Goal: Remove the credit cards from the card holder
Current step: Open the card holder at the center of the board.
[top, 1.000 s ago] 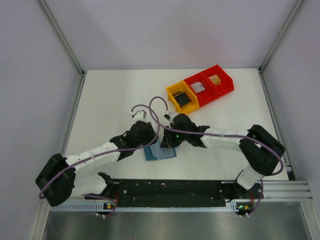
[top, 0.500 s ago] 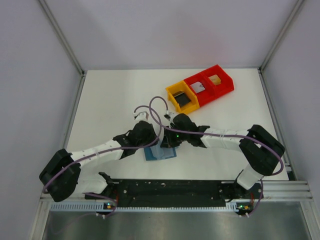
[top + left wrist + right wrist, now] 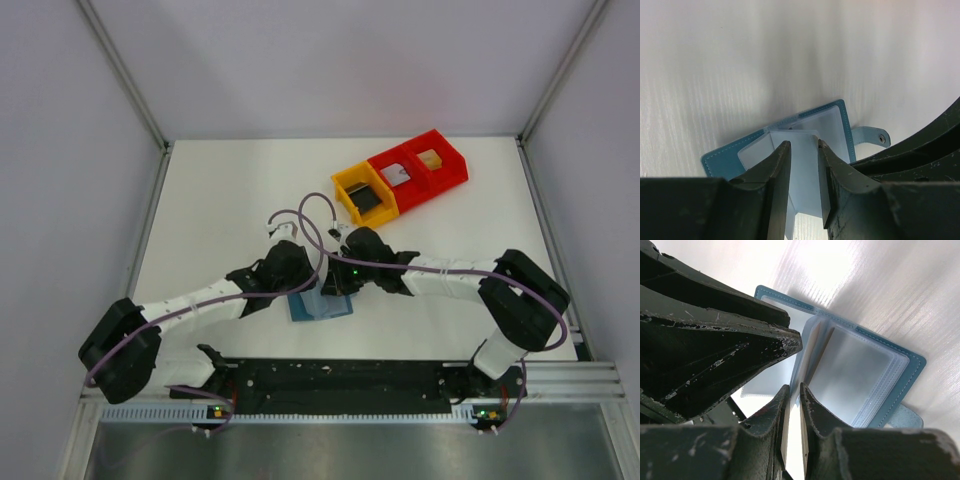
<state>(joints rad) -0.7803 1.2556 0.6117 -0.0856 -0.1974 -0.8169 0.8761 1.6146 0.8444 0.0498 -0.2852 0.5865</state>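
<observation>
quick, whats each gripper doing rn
left gripper: jaws apart around a pale sleeve of the card holder; grip cannot be told
right gripper: closed on a thin pale sheet from the holder

card holder point(image 3: 325, 306): on table point(image 3: 220, 200) | bins point(image 3: 412, 196): behind-right of it | credit cards point(image 3: 366, 199): inside bins

You see both arms reaching inward across the white table point(image 3: 210, 200) and meeting near its middle. The left gripper point(image 3: 298, 270) and right gripper point(image 3: 337, 277) sit close together over the teal card holder point(image 3: 325, 306), covering its upper edge; you cannot read their jaws from here. A short way behind them, slightly to the right, a yellow bin point(image 3: 346, 186) holds a dark card point(image 3: 366, 199). The red bin point(image 3: 447, 172) touching it holds a pale card point(image 3: 398, 177) and a tan card point(image 3: 431, 159).
</observation>
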